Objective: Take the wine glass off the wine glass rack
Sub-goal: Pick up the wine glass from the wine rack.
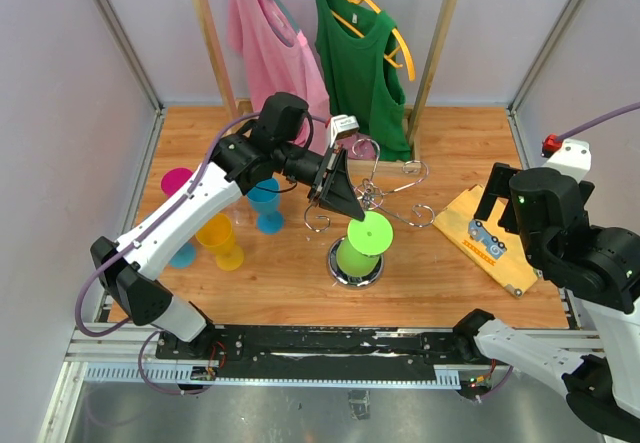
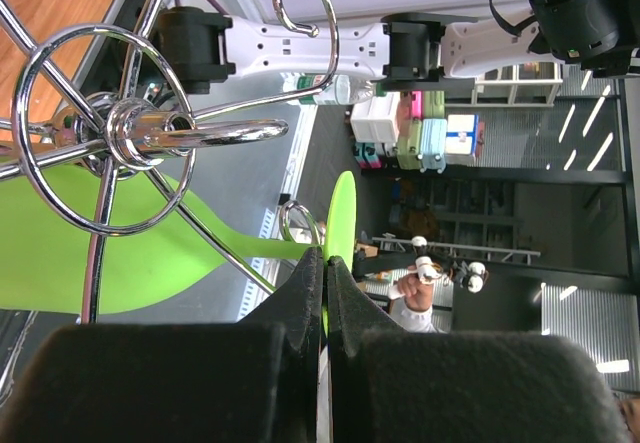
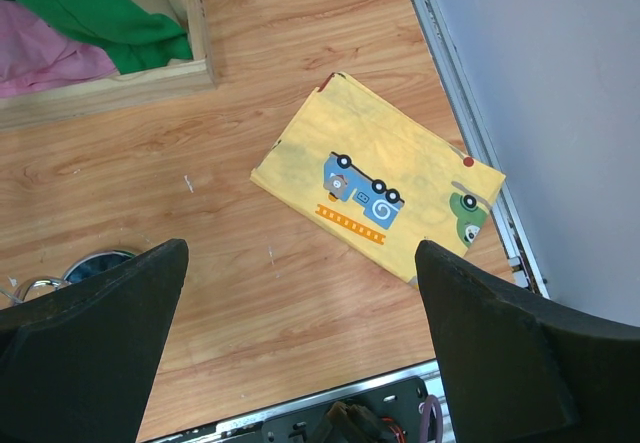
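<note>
The wine glass rack (image 1: 385, 198) is a chrome wire stand with scrolled arms on a round mirror base (image 1: 356, 276), at the table's middle. A lime-green wine glass (image 1: 366, 238) hangs upside down on it, foot uppermost. My left gripper (image 1: 345, 200) is shut on the edge of the glass's foot. In the left wrist view the gripper (image 2: 325, 263) pinches the thin green foot (image 2: 342, 208), with the stem and bowl (image 2: 60, 263) running left under the rack's chrome ring (image 2: 100, 128). My right gripper (image 3: 300, 253) is open and empty over the folded yellow cloth, far right (image 1: 497, 195).
Magenta (image 1: 178, 181), blue (image 1: 265, 205) and yellow (image 1: 222, 241) plastic cups stand left of the rack, under the left arm. A folded yellow cloth (image 1: 490, 238) (image 3: 385, 178) lies at the right. A wooden clothes rail with pink (image 1: 272, 48) and green (image 1: 362, 58) shirts stands behind.
</note>
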Motion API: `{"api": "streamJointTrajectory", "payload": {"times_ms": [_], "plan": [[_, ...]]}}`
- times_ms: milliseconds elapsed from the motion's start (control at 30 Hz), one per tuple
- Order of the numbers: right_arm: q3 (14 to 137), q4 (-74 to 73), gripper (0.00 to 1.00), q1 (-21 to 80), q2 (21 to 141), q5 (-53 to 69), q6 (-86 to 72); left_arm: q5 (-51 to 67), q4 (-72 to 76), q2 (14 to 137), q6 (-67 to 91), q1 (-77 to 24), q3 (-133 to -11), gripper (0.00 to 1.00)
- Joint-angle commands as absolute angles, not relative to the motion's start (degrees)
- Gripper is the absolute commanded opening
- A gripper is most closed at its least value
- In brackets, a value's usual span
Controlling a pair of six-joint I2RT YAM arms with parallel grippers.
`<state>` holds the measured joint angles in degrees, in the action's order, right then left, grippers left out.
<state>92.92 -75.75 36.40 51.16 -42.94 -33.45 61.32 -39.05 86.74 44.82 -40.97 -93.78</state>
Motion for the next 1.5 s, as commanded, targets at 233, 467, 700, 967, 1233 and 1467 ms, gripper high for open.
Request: {"api": "streamJointTrajectory", "payload": {"times_ms": [233,467,700,967,1233,1467], "plan": [[92.9,-76.7,0.99,34.7,50.4,-43.4,-35.1,62.8,-37.4,85.4,44.9,-41.7,-93.9,0.00],[92.9,-76.7,0.99,34.7,50.6,-43.4,-35.2,63.6,-37.4,84.0,44.7,-41.8,-93.2,0.00],[92.9,-76.7,0.98,34.8,50.5,-43.1,-35.2,63.6,-37.5,83.5,46.0,-41.8,-93.3,0.00],[93.1,-77.2,0.98,34.7,50.1,-43.1,-35.6,60.9,-38.0,83.8,46.9,-41.8,-95.6,0.00],[93.1,-77.0,0.99,34.7,50.4,-43.0,-35.7,55.2,-40.9,84.3,44.2,-41.8,-98.3,0.00],[93.3,-76.7,0.98,34.8,50.8,-43.0,-35.3,53.5,-41.0,84.8,43.5,-42.0,-99.0,0.00]]}}
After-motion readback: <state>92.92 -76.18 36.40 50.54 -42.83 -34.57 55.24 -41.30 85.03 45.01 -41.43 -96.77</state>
